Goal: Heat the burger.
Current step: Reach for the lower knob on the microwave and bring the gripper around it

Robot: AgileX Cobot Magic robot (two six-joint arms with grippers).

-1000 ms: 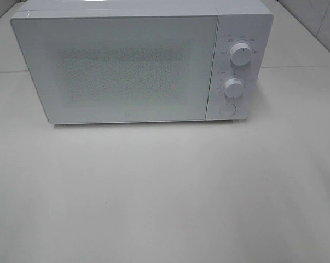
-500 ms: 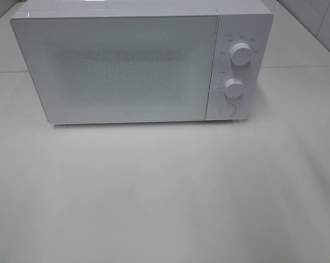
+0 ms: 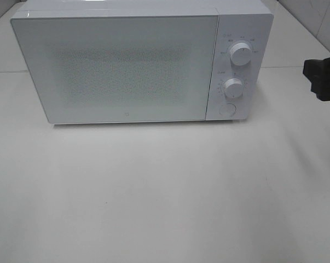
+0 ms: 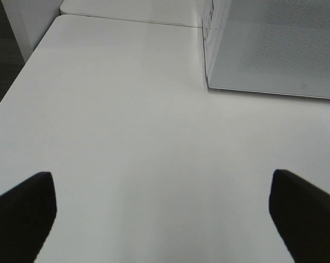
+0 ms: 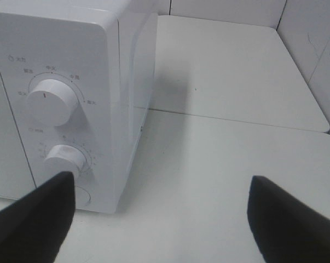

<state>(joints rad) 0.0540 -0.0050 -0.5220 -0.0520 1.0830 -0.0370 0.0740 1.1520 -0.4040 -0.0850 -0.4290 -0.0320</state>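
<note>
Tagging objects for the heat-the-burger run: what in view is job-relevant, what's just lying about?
Job: microwave, door shut; upper knob; lower knob; round button; right gripper, jaws open. No burger in view.
Lying about: only the white table.

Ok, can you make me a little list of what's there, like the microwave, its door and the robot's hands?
microwave: white, standing on the white table
door: shut
controls: upper knob, lower knob, round button under them
left gripper: open, empty, above the table near the microwave's door corner
right gripper: open, empty, beside the knob end, touching nothing
burger: not in view in any picture
</note>
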